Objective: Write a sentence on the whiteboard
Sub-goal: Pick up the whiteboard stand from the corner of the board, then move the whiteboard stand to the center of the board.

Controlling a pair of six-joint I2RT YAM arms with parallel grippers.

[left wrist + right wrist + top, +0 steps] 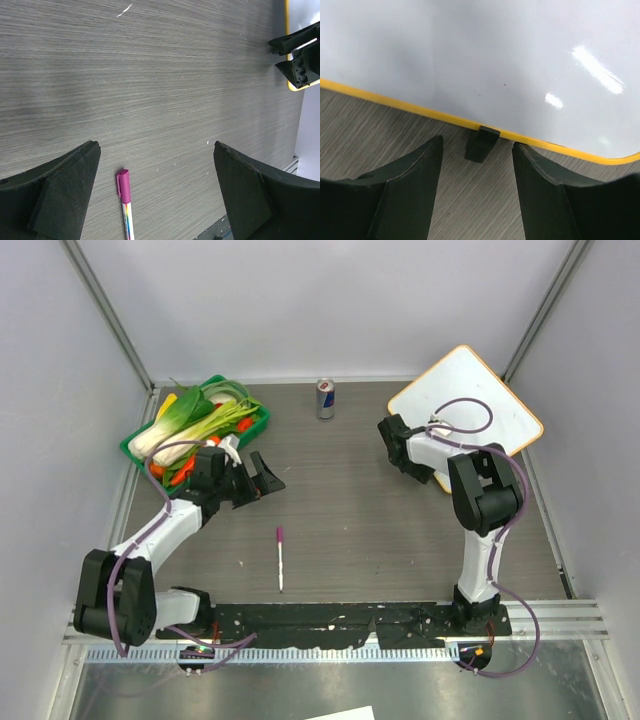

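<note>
The whiteboard (482, 388) lies tilted at the back right, white with an orange rim. Its visible face is blank and no pink sentence shows on it. My right gripper (396, 443) is open at its near-left edge. In the right wrist view the whiteboard (495, 50) fills the top and a black clip (481, 143) on its rim sits between my open fingers (415, 190), untouched. A magenta-capped marker (281, 558) lies on the table in the middle. My left gripper (271, 476) is open and empty above the table, and the marker (124, 192) lies between its fingers below.
A green basket (135, 443) of leeks and other vegetables stands at the back left, just behind my left arm. A drink can (325, 398) stands at the back centre. Grey walls close in the table on three sides.
</note>
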